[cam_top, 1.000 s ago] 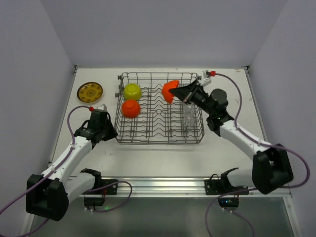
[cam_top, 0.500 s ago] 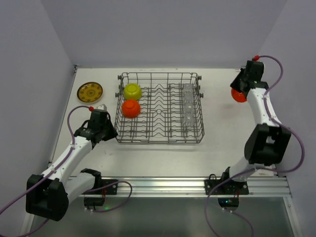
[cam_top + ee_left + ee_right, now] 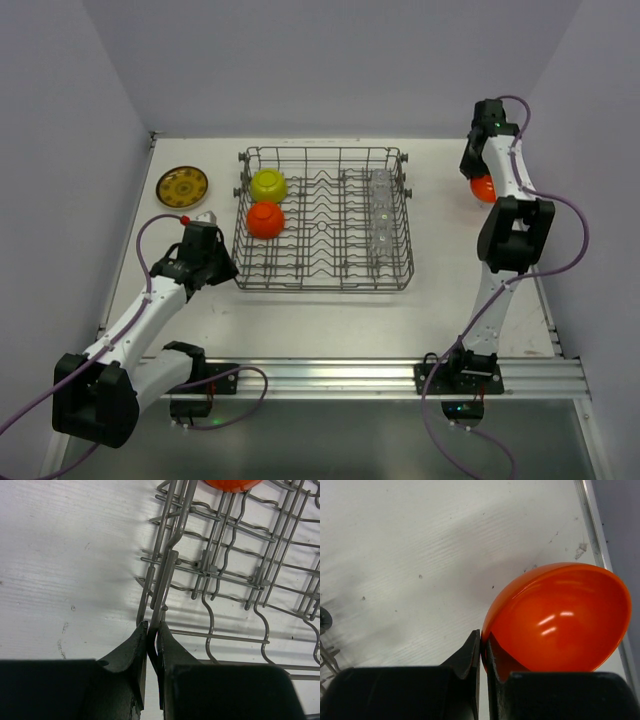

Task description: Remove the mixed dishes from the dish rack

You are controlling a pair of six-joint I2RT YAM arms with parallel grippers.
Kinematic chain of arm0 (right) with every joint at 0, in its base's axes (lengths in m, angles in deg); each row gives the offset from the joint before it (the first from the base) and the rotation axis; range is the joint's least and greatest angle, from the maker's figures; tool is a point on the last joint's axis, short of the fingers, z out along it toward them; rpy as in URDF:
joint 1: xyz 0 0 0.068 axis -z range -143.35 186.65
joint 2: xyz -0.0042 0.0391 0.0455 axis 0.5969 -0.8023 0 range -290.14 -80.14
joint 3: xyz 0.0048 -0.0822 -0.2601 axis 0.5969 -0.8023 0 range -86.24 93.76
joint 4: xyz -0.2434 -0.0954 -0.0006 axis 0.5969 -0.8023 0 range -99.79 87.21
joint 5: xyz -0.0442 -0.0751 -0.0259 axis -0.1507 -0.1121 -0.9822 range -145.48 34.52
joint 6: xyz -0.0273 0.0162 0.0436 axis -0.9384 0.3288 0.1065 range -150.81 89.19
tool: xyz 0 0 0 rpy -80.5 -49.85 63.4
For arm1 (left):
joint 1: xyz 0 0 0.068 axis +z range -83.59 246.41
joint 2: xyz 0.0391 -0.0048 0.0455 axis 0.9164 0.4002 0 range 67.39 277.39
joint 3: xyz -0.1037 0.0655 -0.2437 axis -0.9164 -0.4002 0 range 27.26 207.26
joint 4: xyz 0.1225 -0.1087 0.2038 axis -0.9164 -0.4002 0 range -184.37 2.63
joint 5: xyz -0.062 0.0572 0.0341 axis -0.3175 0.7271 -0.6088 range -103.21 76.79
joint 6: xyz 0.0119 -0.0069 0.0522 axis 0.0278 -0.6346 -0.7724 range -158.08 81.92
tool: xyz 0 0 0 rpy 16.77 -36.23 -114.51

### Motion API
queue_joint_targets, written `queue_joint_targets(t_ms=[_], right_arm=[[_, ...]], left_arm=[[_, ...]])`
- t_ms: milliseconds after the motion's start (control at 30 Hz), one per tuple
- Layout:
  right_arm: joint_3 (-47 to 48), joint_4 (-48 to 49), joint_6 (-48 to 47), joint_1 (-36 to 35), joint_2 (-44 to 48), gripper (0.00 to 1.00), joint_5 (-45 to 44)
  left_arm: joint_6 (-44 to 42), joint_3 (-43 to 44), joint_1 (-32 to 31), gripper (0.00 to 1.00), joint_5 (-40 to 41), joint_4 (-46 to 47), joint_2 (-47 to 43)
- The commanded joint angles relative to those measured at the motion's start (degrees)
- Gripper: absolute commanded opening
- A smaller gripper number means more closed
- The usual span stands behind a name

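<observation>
judging by how things lie, we have one brown-and-yellow patterned round plate [image 3: 182, 185] out on the white table [image 3: 320, 310] and our right gripper [image 3: 483, 647] pinching a glossy orange bowl [image 3: 560, 617] by its rim over the table's right edge, while our left gripper [image 3: 152, 640] clamps a corner wire of the grey wire dish rack [image 3: 322, 275], which holds a second orange bowl [image 3: 265, 220], a yellow-green bowl [image 3: 268, 184] and clear glasses [image 3: 382, 210].

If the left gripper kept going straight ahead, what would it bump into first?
Probably more of the rack. The left gripper is shut on its corner wire and points down at that corner.
</observation>
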Motion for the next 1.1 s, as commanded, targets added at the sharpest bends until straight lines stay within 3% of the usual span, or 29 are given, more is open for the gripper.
queue_joint_targets(t_ms=[0,233,433,467,567,600,733,900,1000,1033,1067], right_arm=[[6.43,-4.6,-3.37,-0.18,-3.0,0.0,-1.7],[6.18,-4.43,-3.1,-1.05,-7.84,0.0,-1.25],[4.69,-3.82,-2.22,-1.49,-8.9,0.1,-0.28],[4.6,-3.82,-2.22,-1.49,-8.9,0.19,-0.11],[4.51,-4.08,-1.87,-1.49,-8.2,0.33,-0.63],[4.51,-4.17,-1.61,-1.49,-7.33,0.44,-0.64],[5.3,-5.13,-0.65,-1.76,-3.03,0.55,-0.72],[0.13,-2.16,1.46,-3.16,8.91,0.59,2.34],[-9.52,5.91,2.61,-6.76,20.07,0.81,3.14],[-12.42,11.25,3.31,-10.25,25.06,0.98,3.58],[-14.98,13.91,3.92,-11.59,27.29,0.99,4.45]], left_arm=[[-1.31,-0.74,-1.23,0.0,-4.12,1.89,0.1],[-1.49,-0.74,-1.23,0.0,-4.56,1.89,-0.25],[-1.49,-0.74,-1.23,0.0,-4.82,1.89,-0.6],[-1.49,-0.74,-1.23,0.0,-4.82,1.89,-0.6],[-1.4,-0.83,-1.23,0.0,-4.73,1.89,-0.51],[-1.4,-0.92,-1.23,0.0,-4.73,1.98,-0.6],[-1.4,-0.92,-1.23,0.0,-4.73,1.98,-0.69],[-1.4,-0.92,-1.23,0.0,-4.73,1.98,-0.78],[-1.4,-0.92,-1.23,0.0,-4.56,2.07,-0.69],[-1.4,-0.92,-1.23,0.0,-4.64,2.07,-0.6],[-1.31,-0.92,-1.23,0.0,-4.64,1.98,-0.52]])
